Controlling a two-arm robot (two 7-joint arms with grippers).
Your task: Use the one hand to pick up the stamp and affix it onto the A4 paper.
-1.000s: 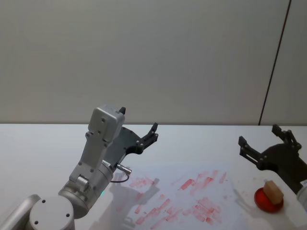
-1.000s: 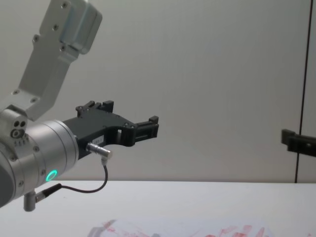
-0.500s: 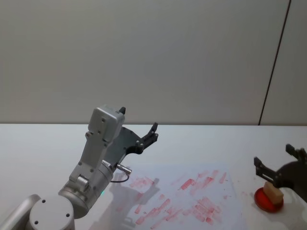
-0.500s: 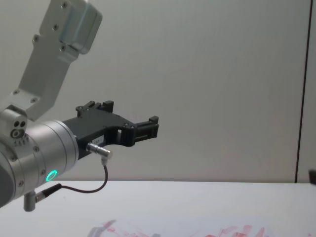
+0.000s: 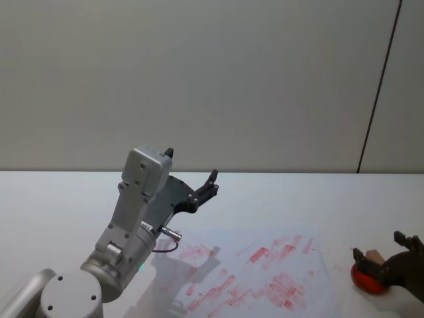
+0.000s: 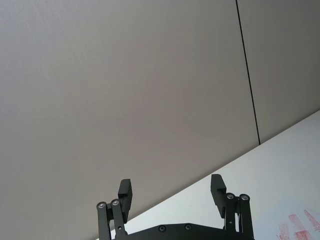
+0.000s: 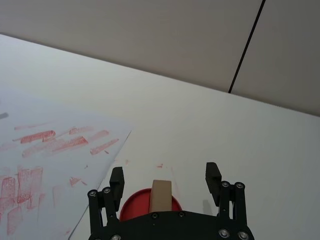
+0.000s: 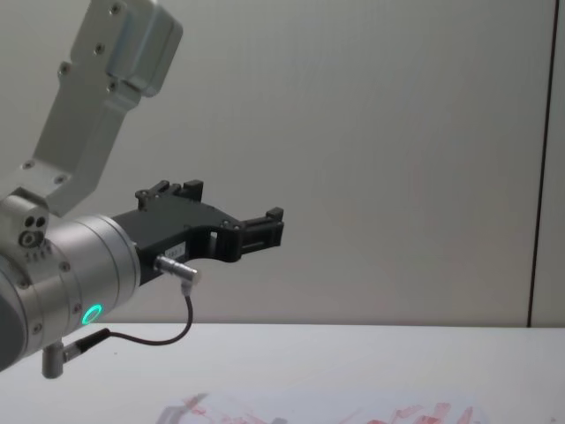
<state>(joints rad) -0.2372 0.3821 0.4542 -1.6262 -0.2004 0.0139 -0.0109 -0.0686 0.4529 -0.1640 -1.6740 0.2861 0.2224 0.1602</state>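
Note:
The stamp (image 7: 160, 196), a small tan wooden block, stands on a round red ink pad (image 7: 134, 209) at the table's right. My right gripper (image 7: 165, 175), the black blocky hand, is open and low over the pad, with one finger on each side of the stamp and a gap to both. In the head view the same gripper (image 5: 379, 248) sits at the lower right with the stamp (image 5: 375, 254) between its fingers. The A4 paper (image 5: 265, 265), covered in red prints, lies left of the pad. My left gripper (image 5: 209, 185) is parked, raised and open, over the table's left.
The red ink pad (image 5: 363, 278) sits just off the paper's right edge. My left arm's silver wrist (image 8: 79, 283) with its green light looms large at the left of the chest view. White table surface (image 7: 210, 130) stretches beyond the pad to the wall.
My right gripper has pulled back and dropped from above the pad to straddle the stamp, leaving the chest view. The left arm has not moved.

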